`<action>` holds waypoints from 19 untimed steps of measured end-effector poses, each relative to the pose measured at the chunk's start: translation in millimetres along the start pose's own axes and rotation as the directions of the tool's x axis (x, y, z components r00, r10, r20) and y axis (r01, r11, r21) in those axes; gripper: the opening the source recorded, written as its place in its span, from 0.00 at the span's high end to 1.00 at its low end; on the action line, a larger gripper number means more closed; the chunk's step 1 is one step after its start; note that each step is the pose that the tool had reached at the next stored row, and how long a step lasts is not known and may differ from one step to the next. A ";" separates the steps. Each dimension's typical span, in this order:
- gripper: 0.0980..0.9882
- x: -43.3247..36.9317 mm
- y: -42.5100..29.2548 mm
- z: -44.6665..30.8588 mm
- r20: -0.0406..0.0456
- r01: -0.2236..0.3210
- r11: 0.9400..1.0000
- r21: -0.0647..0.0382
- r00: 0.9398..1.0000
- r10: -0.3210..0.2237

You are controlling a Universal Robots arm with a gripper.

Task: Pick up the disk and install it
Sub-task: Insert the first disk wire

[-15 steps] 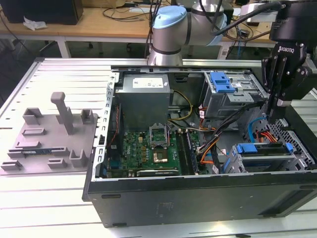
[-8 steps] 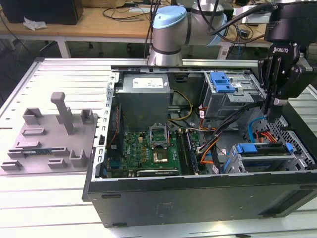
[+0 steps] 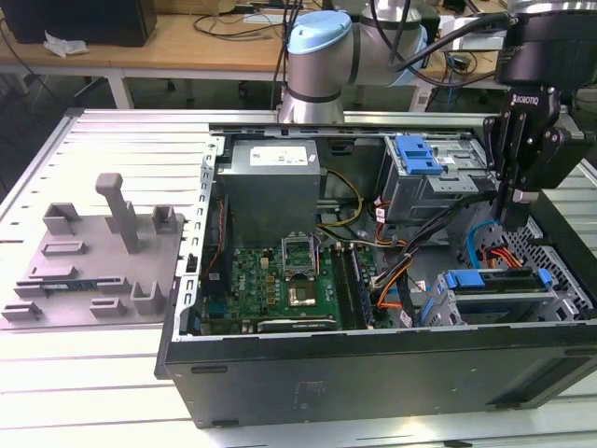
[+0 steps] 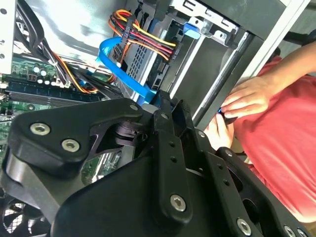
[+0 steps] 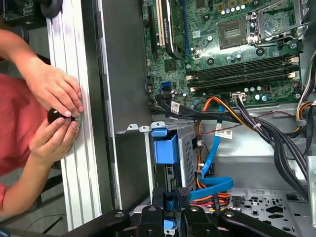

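Observation:
The disk [image 3: 490, 279] stands on edge in the drive cage at the near corner of the open computer case, on the exterior view's right. Its blue frame runs along the top, with silver metal showing below. My gripper [image 3: 516, 219] hangs just above and behind the cage's end on the exterior view's right. In the first wrist view my gripper [image 5: 170, 195] lines up with the disk's blue frame [image 5: 165, 148], and a narrow strip of blue shows in its middle. I cannot tell whether it touches the frame.
A person's hands [image 5: 54, 113] hold a small dark object at the table's edge, away from the case wall. A blue flat cable [image 5: 212, 185] and bundled wires run past the cage. A ribbed blue tab [image 3: 417, 154] sits on the upper bay. A grey fixture [image 3: 103, 252] lies outside the case.

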State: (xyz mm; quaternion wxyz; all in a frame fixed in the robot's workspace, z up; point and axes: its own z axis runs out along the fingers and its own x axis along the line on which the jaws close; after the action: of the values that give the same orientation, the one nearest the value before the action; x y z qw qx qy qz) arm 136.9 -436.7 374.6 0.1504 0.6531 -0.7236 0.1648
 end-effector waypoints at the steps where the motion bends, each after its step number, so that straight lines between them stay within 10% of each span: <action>1: 0.84 -0.1 0.2 0.2 0.000 -0.006 1.000 -0.003 1.000 0.006; 19: 0.93 -3.7 0.9 4.1 -0.008 -0.107 0.993 -0.051 0.994 0.106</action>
State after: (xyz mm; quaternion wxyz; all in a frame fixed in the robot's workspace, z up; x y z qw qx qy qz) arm 136.4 -435.1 369.3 0.1599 0.6091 -0.7611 0.1556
